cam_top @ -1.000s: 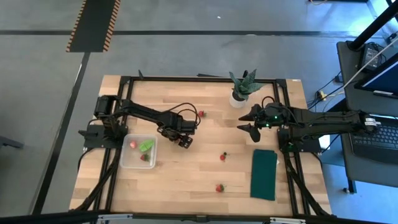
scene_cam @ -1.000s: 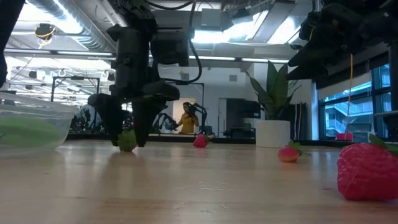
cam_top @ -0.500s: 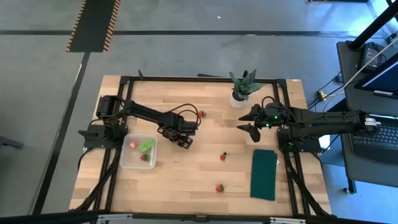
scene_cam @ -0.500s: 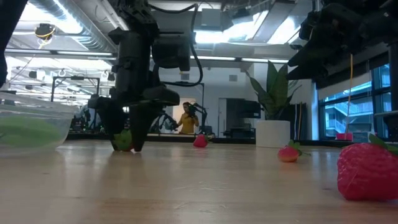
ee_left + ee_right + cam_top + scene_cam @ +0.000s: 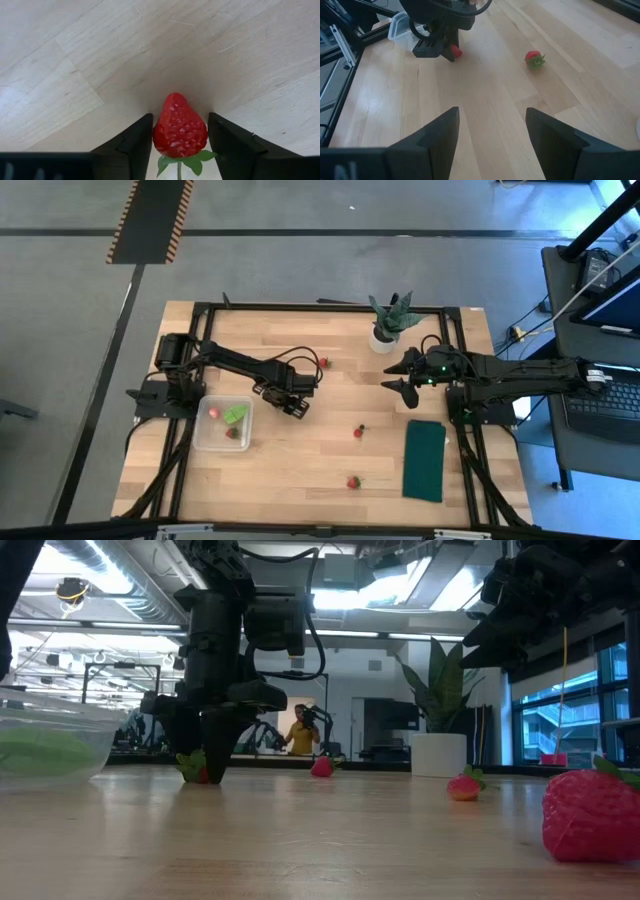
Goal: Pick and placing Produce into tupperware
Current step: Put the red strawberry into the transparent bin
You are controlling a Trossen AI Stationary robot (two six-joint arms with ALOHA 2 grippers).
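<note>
Left wrist view: strawberry (image 5: pixel 179 132) between left end effector (image 5: pixel 179 145) fingers

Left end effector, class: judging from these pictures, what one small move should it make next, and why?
Probably finish closing. The left end effector is down at the table with a strawberry between its fingers, which stand close beside it, though contact isn't certain. Once gripped, it could lift toward the tupperware. The right end effector waits open, raised near the potted plant.

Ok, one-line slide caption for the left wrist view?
Left gripper fingers flank a red strawberry on the wooden table.
</note>
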